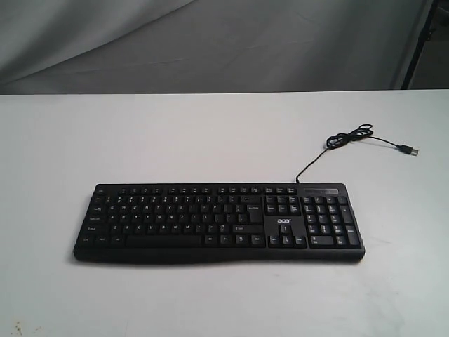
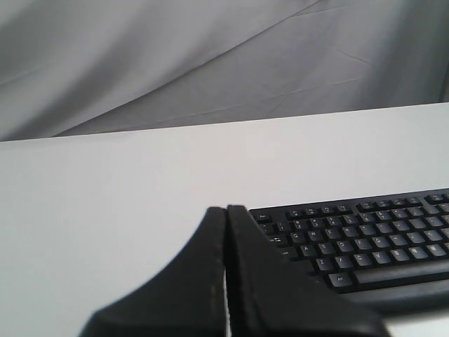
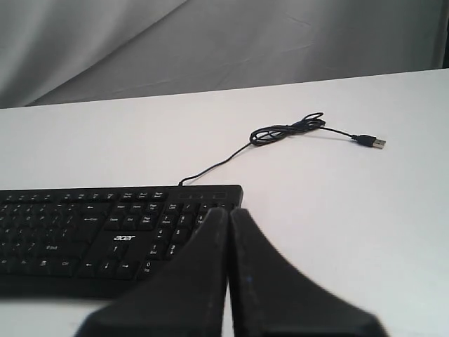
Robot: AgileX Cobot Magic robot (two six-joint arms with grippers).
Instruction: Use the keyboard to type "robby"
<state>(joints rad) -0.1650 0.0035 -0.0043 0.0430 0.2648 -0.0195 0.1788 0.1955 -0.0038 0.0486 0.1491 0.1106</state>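
Observation:
A wide black keyboard (image 1: 219, 223) with white legends and an "acer" logo lies across the white table (image 1: 210, 133), number pad to the right. Neither arm shows in the exterior view. In the left wrist view my left gripper (image 2: 226, 209) is shut and empty, its fingers pressed together, with the keyboard (image 2: 365, 242) and its Esc corner just beyond and beside the tips. In the right wrist view my right gripper (image 3: 229, 210) is also shut and empty, its tips in front of the number pad end of the keyboard (image 3: 105, 228).
The keyboard's thin black USB cable (image 1: 347, 139) runs from its back edge to a loose coil at the right rear, ending in a free plug (image 1: 410, 149). A grey cloth backdrop (image 1: 210, 42) hangs behind the table's far edge.

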